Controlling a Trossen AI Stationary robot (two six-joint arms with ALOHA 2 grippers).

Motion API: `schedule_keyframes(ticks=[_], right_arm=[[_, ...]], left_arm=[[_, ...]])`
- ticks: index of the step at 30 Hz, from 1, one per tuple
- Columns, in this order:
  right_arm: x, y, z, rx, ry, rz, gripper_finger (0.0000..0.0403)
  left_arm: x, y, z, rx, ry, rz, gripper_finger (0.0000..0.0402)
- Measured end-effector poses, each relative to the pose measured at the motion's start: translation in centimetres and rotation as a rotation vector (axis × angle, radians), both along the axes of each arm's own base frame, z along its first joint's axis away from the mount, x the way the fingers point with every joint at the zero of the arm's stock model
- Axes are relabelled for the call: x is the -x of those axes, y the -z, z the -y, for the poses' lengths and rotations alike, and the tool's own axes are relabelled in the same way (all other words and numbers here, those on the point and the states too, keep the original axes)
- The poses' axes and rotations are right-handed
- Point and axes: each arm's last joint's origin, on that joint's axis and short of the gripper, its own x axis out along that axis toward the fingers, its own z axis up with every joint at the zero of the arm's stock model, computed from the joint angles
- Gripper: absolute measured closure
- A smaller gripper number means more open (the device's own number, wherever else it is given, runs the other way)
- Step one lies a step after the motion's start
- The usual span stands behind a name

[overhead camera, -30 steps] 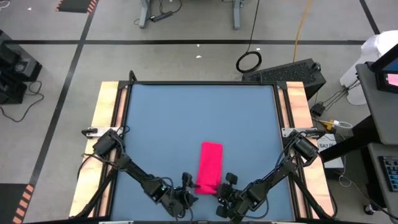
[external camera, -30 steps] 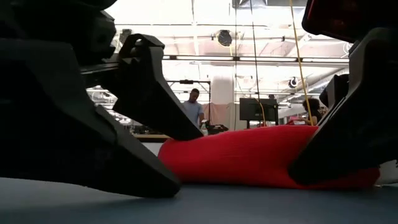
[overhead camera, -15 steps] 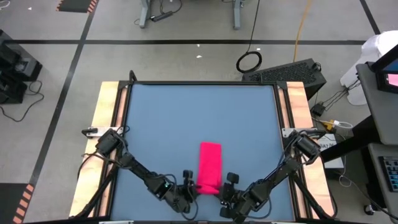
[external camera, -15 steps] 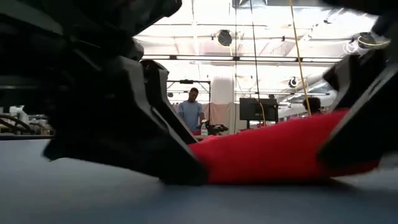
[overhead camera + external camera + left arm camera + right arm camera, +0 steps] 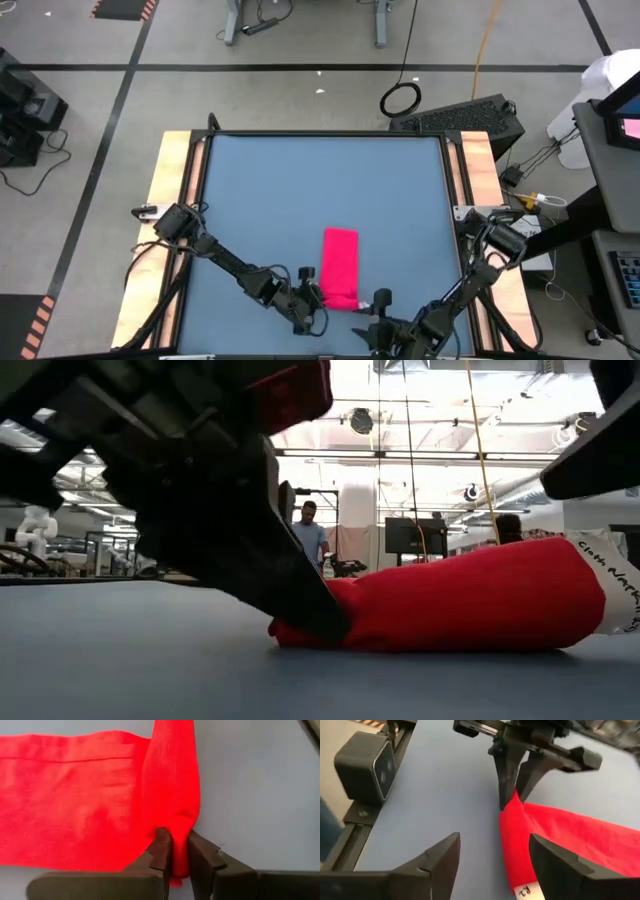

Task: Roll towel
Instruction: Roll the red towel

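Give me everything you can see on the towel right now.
The towel is a bright red-pink, ribbed-looking soft cloth, folded into a narrow strip lying flat on the blue table, near its front edge. A small white printed tag sticks out at one end. The left gripper pinches a bunched corner. The right gripper is open, apart from it.

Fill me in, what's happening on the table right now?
The left gripper is pinching a corner of the red towel, which lies folded into a narrow strip on the blue table near its front edge. The right gripper is open, off the cloth, beside the end with the white tag.
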Motion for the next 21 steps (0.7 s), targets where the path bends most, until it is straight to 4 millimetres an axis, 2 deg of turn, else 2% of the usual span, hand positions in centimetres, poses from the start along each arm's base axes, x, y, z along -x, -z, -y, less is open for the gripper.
schedule_keyframes(ticks=[7,12,16,21], right_arm=[[-0.7,2.3,0.1,0.068,0.027,0.015,0.0196],[-1.5,2.4,0.7,0.115,0.023,0.005,0.0202],[-1.9,2.5,1.2,0.133,0.033,-0.005,0.0202],[-1.4,3.9,2.7,0.066,0.103,-0.007,0.0202]], left_arm=[[-0.8,-0.4,-1.6,0.162,0.057,-0.096,0.0354],[-1.3,-0.2,-3.2,0.299,0.009,-0.199,0.0354],[-1.6,-0.2,-3.8,0.343,0.000,-0.223,0.0354],[-1.6,-0.2,-3.8,0.352,0.001,-0.228,0.0354]])
